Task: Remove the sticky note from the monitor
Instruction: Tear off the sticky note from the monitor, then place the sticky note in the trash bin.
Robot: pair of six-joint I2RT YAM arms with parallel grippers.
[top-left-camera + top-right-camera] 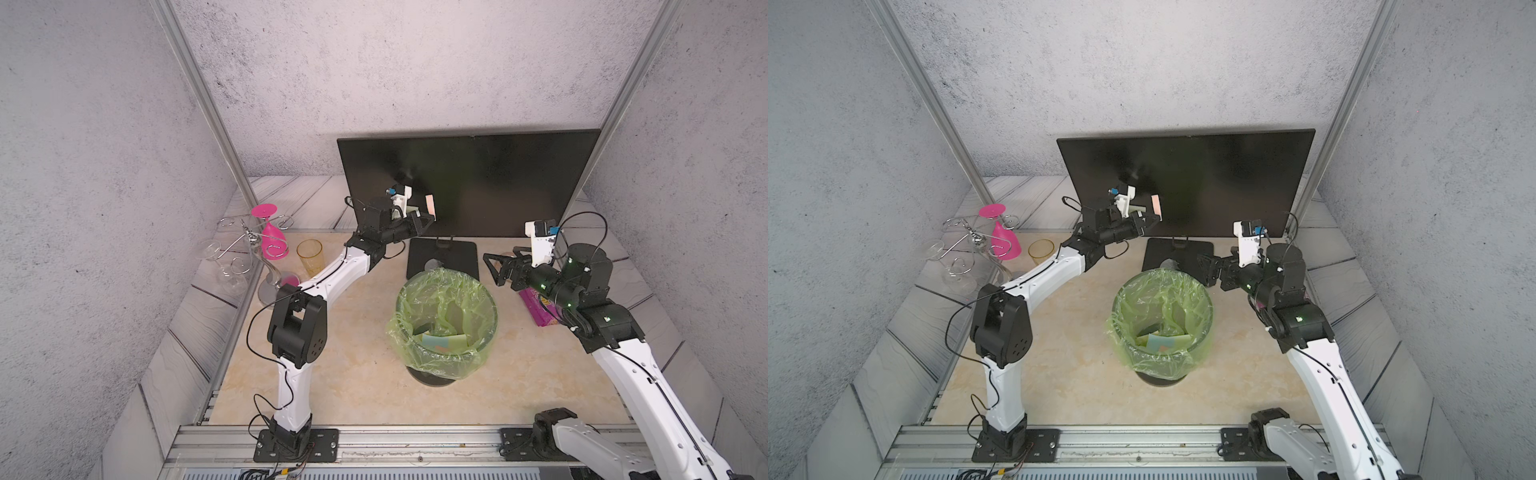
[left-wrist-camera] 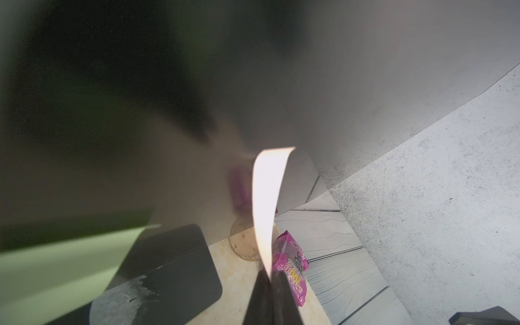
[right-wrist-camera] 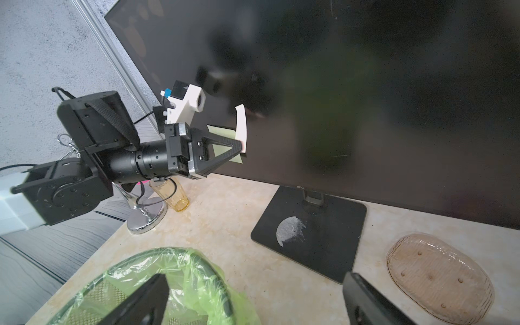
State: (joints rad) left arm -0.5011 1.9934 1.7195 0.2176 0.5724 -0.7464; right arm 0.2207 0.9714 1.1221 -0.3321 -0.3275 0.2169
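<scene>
Beside the monitor (image 1: pixel 498 178), left pincer (image 1: pixel 432 216) clamps sticky note (image 1: pixel 431 203); right pincer (image 1: pixel 492 269) gapes near bin (image 1: pixel 493 320).

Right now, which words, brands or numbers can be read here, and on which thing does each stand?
"AOC": lower bezel of the monitor.
"100": pink packet, upside down in the left wrist view; its other print is too blurred to read.
The sticky note shows no writing.
</scene>
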